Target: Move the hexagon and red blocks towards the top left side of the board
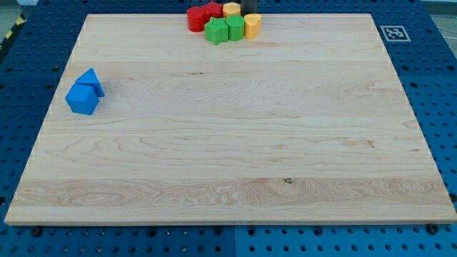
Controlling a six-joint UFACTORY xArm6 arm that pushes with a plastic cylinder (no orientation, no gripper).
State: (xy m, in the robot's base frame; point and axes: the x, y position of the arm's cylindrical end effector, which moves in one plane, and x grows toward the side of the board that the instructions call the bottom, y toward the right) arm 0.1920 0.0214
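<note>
Two red blocks lie at the view's top edge of the board: a round one (196,18) and one beside it (214,10) whose shape I cannot make out. A yellow block (231,9), apparently the hexagon, sits just to their right. The lower end of the dark rod shows at the top edge; my tip (250,12) is right of this yellow block, touching or almost touching it. A second yellow block (253,25) lies just below the tip. Two green blocks (216,31) (234,28) sit below the red and yellow ones.
A blue triangular block (91,80) and a blue cube (81,99) lie together near the board's left edge. A black-and-white marker tag (393,33) is at the top right corner. Blue pegboard (443,86) surrounds the wooden board.
</note>
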